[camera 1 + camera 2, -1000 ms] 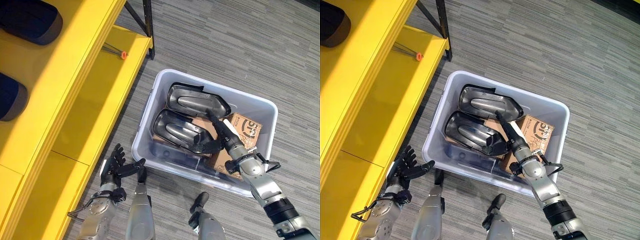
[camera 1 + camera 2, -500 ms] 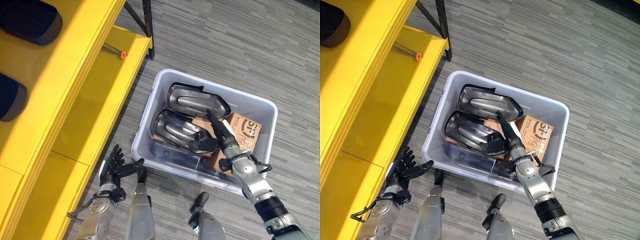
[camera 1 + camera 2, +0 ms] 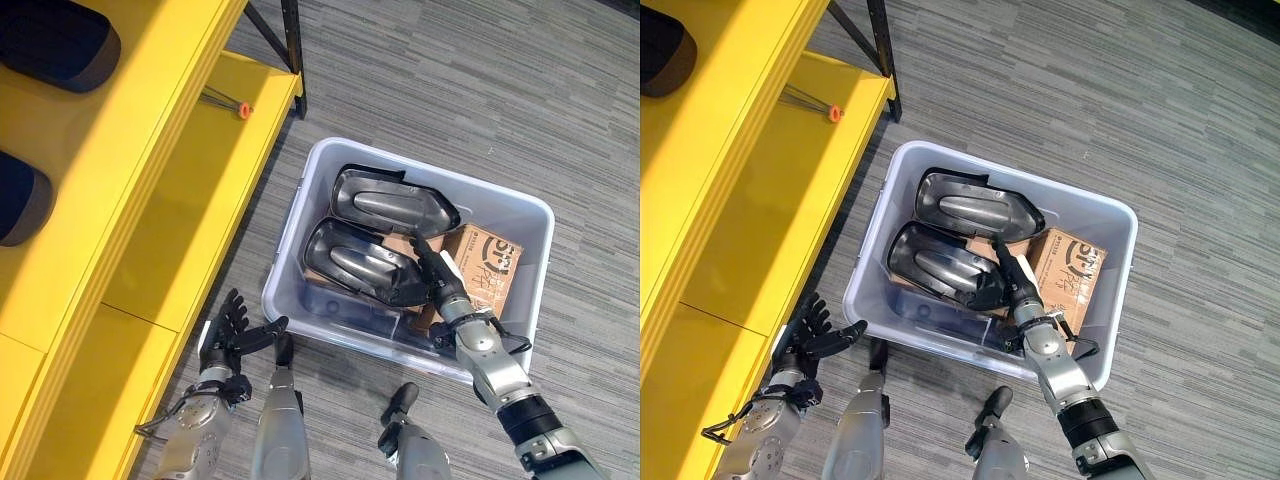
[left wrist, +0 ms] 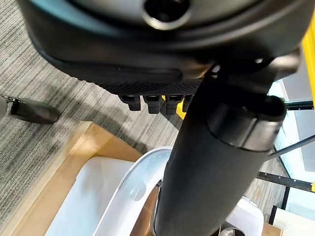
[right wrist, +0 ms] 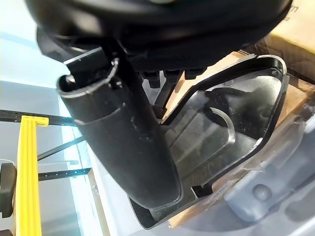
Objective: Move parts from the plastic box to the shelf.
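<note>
Two dark moulded parts lie side by side in the plastic box [image 3: 520, 300], both resting on cardboard. A printed cardboard carton [image 3: 487, 262] sits against the box wall just to the right of the right hand [image 3: 437, 278]; large dark letters show on its top, but they are too partly hidden to make out. The right hand reaches down over the near rim of the box, its fingers extended along the near-right edge of the nearer part; in the right wrist view the fingers [image 5: 170, 78] rest against that part's raised rim while the thumb [image 5: 133, 142] lies straight over the part's hollow inside, so the hand looks relaxed rather than clamped. Room inside the box is tight: parts and carton take up most of its floor, leaving only a narrow strip along the near wall. Grey carpet [image 3: 480, 90] lies open beyond and to the right of the box. To the left stands the yellow shelf [image 3: 190, 190], its lower board bare apart from a small orange-tipped item [image 3: 243, 108] at the far end. The left hand [image 3: 228, 335] hangs low by the shelf's edge, fingers spread, holding nothing.
</note>
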Robot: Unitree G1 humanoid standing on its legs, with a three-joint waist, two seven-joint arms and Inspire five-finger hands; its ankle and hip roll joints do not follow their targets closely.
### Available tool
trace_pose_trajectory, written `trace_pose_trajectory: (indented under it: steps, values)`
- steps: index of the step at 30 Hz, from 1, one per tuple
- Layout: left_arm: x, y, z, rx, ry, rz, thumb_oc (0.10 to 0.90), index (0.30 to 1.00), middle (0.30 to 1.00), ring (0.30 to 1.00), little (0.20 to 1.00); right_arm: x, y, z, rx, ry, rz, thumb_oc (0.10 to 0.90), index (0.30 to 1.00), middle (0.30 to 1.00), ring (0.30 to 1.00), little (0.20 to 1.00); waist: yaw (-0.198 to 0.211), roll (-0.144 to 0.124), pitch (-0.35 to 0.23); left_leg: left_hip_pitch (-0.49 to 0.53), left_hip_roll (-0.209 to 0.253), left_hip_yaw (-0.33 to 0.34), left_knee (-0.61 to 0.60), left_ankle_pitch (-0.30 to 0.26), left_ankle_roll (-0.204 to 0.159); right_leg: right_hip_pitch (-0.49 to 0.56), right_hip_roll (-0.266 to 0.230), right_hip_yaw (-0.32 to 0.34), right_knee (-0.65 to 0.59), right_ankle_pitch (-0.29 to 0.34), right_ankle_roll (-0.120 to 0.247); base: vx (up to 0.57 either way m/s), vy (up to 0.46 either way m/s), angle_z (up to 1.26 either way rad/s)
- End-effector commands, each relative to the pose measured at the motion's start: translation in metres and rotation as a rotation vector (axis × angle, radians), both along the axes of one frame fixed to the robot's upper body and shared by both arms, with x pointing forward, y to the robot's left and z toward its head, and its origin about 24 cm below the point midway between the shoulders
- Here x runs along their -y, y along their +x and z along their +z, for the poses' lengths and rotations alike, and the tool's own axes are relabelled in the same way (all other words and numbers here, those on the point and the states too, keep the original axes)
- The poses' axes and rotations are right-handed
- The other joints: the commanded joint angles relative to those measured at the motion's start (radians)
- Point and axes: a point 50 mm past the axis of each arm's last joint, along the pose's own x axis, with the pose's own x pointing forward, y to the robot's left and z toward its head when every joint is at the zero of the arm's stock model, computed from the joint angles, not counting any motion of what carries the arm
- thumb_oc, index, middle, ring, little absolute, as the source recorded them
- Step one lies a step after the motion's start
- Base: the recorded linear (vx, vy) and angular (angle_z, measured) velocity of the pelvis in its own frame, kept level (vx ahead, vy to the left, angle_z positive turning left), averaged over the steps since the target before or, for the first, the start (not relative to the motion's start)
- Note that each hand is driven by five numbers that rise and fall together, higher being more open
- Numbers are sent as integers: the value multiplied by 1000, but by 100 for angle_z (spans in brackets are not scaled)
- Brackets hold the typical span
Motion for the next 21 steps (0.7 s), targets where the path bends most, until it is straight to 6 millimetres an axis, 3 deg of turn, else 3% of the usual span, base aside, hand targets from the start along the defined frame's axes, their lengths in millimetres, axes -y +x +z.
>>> trace_pose_trajectory:
  steps: [1, 14, 21]
  values:
    - [-12, 7, 29, 152, 39, 51, 900, 1000, 1000, 1000, 1000, -6, 8, 36, 177, 59, 21, 900, 1000, 1000, 1000, 1000, -18, 9, 4, 51, 20, 28, 43, -112, 18, -39, -13, 71, 34, 10, -3, 0, 0, 0]
    - [-11, 18, 43, 215, 81, 54, 900, 1000, 1000, 1000, 1000, -4, 4, 30, 160, 122, -2, 900, 1000, 1000, 1000, 1000, -36, 7, -5, 63, 26, 39, 40, -113, 15, -48, -10, 88, 42, 3, -6, 0, -1, -1]
    - [-10, 30, 64, 294, 185, 32, 900, 1000, 1000, 1000, 1000, -4, 4, 30, 167, 180, -29, 900, 1000, 1000, 1000, 1000, -51, 5, -12, 69, 29, 47, 43, -116, 12, -55, -9, 100, 52, -3, -9, -5, 4, -5]
